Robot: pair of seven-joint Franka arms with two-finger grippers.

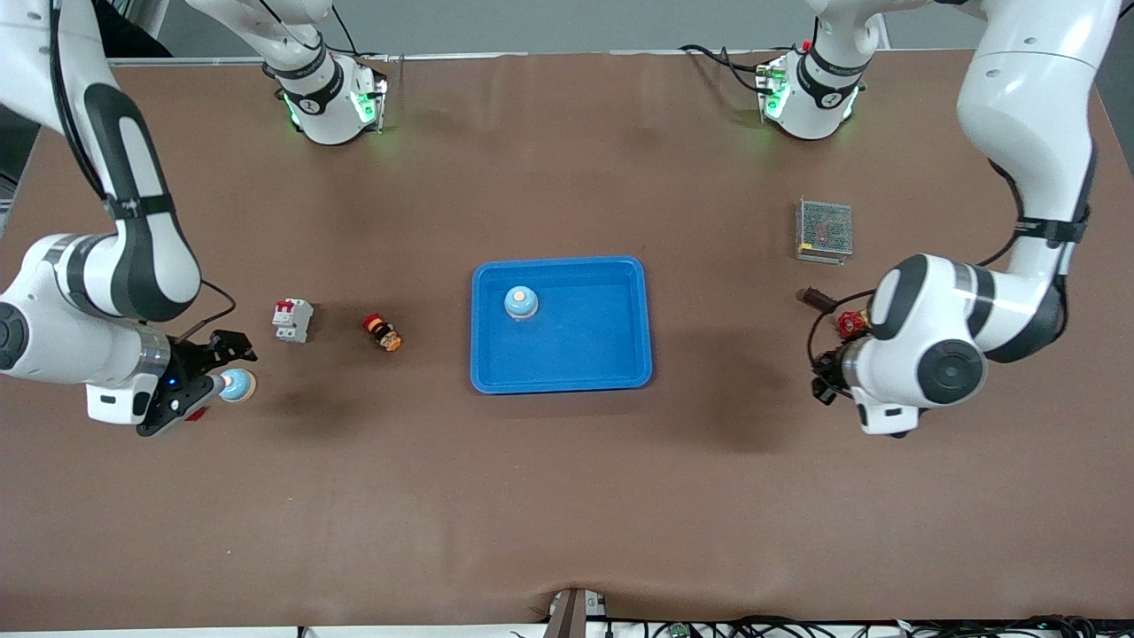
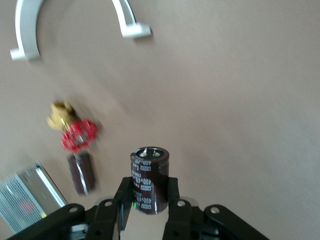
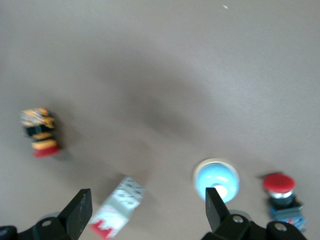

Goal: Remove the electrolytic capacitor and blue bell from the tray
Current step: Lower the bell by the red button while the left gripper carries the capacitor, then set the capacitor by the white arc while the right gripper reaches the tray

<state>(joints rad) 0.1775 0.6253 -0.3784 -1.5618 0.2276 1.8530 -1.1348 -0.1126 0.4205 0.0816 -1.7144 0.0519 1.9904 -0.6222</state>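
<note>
The left tool point(image 2: 150, 207) is clamped on the capacitor point(image 2: 149, 179), a hard, smooth can held by its sides over the tabletop point(image 1: 567, 496). The right tool point(image 3: 145, 212) stands apart above one blue bell point(image 3: 216, 179) on the tabletop. Another bell point(image 1: 520, 302) sits in the tray point(image 1: 620, 354); its round dome looks slippery, so grab the sides.

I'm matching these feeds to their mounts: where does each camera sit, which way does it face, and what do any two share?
Front view: high across the table, facing both bases; sees tray, both arms.
Left wrist view: on the left wrist, looking down past left hand, shut on capacitor; red valve on the table.
Right wrist view: on the right wrist, looking down between the open right hand; blue bell.
Shared: front and right wrist views both show white breaker.
</note>
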